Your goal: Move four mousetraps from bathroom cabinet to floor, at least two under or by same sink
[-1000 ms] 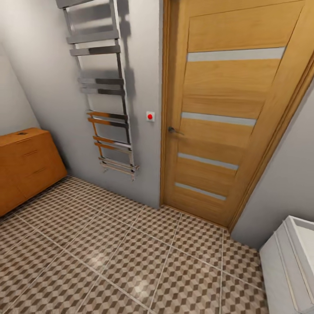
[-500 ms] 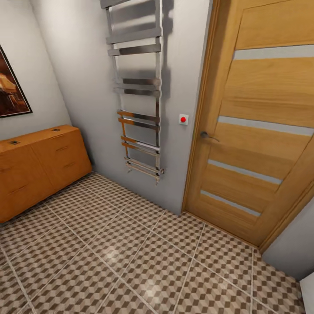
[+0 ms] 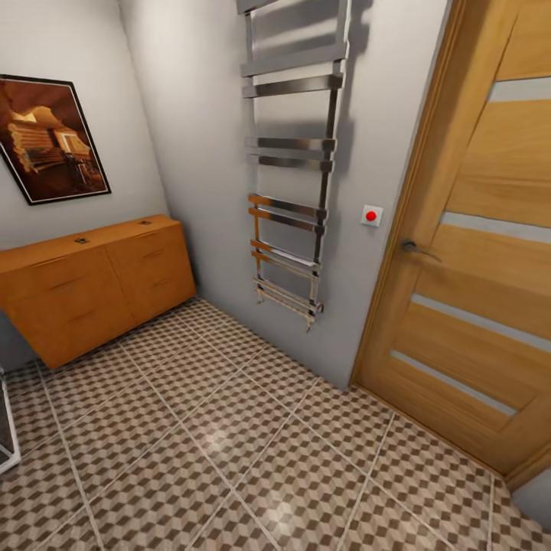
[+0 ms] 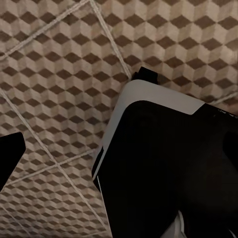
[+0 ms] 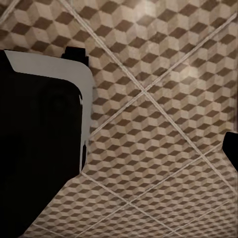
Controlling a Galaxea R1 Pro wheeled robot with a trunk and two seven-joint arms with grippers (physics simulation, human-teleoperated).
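Approach step: cabinet (image 3: 92, 287) ahead-left across the bathroom floor (image 3: 252, 444), two small dark mousetraps (image 3: 81, 240) apparently on top; next I close in; pincer states indiscernible.

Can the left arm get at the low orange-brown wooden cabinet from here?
Probably not yet. The low orange-brown wooden cabinet stands against the far wall, across a stretch of cube-pattern tiled floor, and the left wrist camera looks down at floor tiles.
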